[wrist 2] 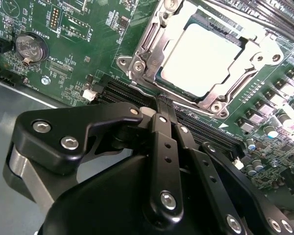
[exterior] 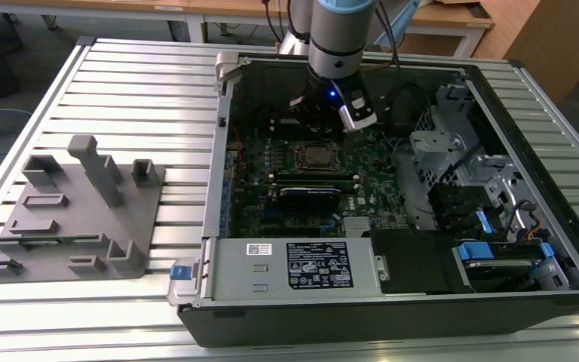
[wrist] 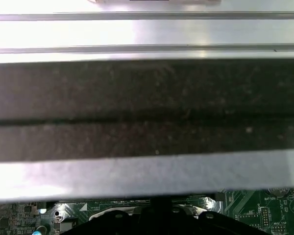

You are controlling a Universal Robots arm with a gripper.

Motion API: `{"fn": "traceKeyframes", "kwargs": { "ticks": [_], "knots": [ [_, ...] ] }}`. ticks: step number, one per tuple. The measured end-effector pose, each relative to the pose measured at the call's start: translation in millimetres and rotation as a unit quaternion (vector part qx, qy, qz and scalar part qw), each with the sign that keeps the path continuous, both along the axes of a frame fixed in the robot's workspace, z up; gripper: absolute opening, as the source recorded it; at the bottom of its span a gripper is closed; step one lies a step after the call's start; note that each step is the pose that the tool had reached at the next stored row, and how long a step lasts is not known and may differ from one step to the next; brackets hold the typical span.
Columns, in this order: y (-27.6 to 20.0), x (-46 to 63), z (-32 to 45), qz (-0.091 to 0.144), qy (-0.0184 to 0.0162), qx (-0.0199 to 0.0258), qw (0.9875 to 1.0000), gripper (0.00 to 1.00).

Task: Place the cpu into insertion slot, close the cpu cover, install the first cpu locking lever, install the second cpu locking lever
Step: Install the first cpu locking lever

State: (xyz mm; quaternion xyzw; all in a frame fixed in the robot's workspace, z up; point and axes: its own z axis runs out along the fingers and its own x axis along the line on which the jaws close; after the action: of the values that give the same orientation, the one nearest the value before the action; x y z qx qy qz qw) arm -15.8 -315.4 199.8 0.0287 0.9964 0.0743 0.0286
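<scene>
1. End effector (wrist 2: pixel 162 104) had its two black fingers pressed together with nothing visible between them. The tips hung just beside the near edge of the cpu cover (wrist 2: pixel 149 54), over the green motherboard (wrist 2: pixel 83 54).
2. In the exterior view it stood inside the open computer case (exterior: pixel 370 324) on the slatted table (exterior: pixel 139 83), close above the insertion slot (exterior: pixel 317 154).
3. Risk, as a judgement: the tips were so near the socket frame that a slightly misaligned descent could have scraped the cover or struck the small board parts beside it. They could also have slipped off a thin lever, letting it spring. Whether either locking lever was latched could not be told.
4. The cpu (wrist 2: pixel 206 56) lay flat in the slot, a pale square face glaring under the light. The silver cover framed it on all sides and appeared to lie down over it.
</scene>
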Motion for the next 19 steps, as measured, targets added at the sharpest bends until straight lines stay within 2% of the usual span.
{"fn": "traceKeyframes", "kwargs": {
  "ticks": [19],
  "knots": [
    [6.7,0.0,-0.7,-0.004,-0.0003,-0.004,1.0,0.11]
  ]
}}
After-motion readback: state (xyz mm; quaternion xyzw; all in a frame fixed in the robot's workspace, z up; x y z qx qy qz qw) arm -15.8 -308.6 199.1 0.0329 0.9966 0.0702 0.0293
